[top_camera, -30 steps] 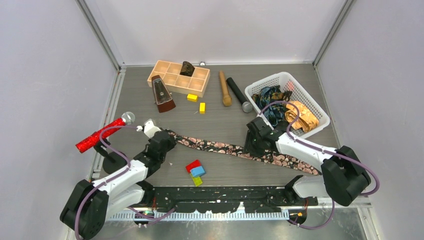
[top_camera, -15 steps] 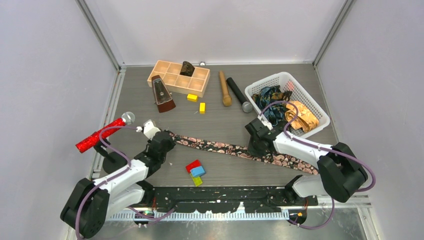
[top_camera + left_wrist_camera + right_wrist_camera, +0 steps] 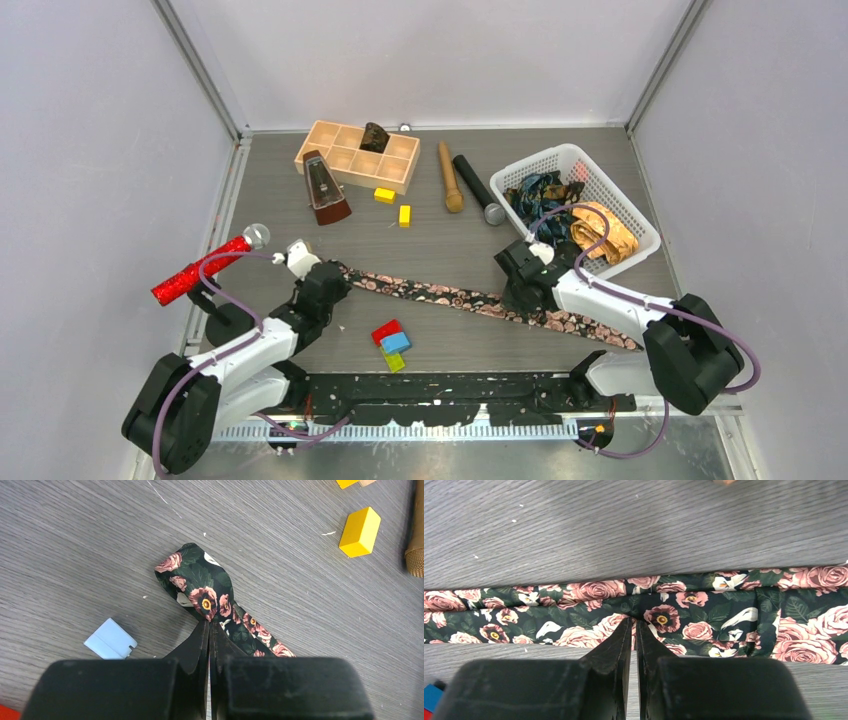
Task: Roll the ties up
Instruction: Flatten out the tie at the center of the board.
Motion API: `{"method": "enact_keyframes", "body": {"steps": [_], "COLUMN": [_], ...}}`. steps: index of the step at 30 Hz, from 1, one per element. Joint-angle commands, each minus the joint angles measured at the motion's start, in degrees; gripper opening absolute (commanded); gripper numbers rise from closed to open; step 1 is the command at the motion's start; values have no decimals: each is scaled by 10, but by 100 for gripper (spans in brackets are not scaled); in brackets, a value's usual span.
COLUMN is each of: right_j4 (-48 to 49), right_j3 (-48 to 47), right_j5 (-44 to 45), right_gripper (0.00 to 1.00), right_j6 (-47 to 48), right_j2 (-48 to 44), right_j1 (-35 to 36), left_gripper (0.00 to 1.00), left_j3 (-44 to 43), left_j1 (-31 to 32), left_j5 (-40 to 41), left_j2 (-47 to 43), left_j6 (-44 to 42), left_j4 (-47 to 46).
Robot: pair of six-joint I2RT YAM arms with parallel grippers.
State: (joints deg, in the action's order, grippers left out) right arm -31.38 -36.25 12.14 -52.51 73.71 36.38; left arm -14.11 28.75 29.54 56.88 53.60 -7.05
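A: Surface?
B: Dark grey wood-grain table (image 3: 440, 250), few white scratches and specks
A: Around it?
B: Plain pale walls (image 3: 430, 60) on three sides, metal posts (image 3: 200, 70) at back corners, even light

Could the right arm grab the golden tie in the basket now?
Probably not yet: the right gripper is shut on the floral tie. Otherwise the golden tie lies uncovered in the basket nearby.

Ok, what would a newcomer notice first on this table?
A long black rose-print tie lies stretched across the middle of the table, the left gripper shut on its narrow end and the right gripper shut on it further along. Next, the glittery red microphone at the left edge and the white basket of crumpled ties far right.
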Motion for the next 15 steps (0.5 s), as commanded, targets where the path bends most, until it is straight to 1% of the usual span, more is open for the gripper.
{"method": "enact_keyframes", "body": {"steps": [1, 10, 15], "right_j4": [2, 13, 13], "right_j3": [6, 18, 20], "right_j5": [25, 19, 19], "right_gripper": [14, 13, 13], "right_j6": [-14, -17, -18], "right_j2": [-2, 8, 8], "right_j1": [-1, -1, -1], "left_gripper": [0, 0, 0], "left_j3": [-26, -36, -38], "left_j1": [-2, -4, -5], "left_j5": [33, 35, 38], "left_j2": [-3, 11, 39], "left_j6": [-3, -3, -4], "left_j4": [-34, -61, -90]}}
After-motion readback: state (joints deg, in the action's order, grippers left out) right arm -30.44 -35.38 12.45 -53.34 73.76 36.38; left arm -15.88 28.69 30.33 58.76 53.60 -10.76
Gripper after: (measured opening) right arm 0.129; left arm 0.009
